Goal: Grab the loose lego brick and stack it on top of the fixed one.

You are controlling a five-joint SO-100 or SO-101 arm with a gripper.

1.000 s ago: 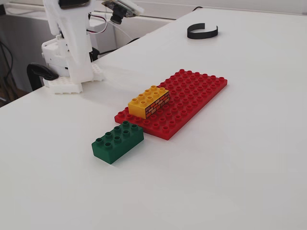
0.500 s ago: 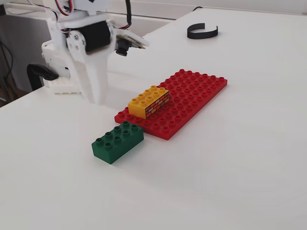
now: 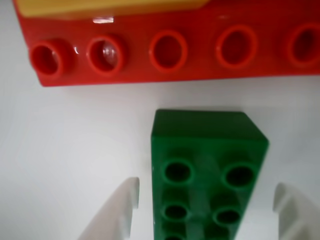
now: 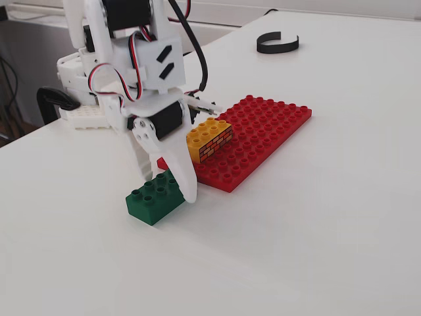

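Green brick (image 3: 207, 175) between open tool (image 3: 207, 210) tips

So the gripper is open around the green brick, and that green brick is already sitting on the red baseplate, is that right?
Not quite. The gripper is open around the green brick, but the brick sits on the white table, just off the red baseplate, as the fixed view shows.

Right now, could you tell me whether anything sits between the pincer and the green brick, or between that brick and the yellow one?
Nothing visible does. The pincer is open and already straddles the green brick. Between it and the yellow brick lie only bare table and the low studs of the red baseplate.
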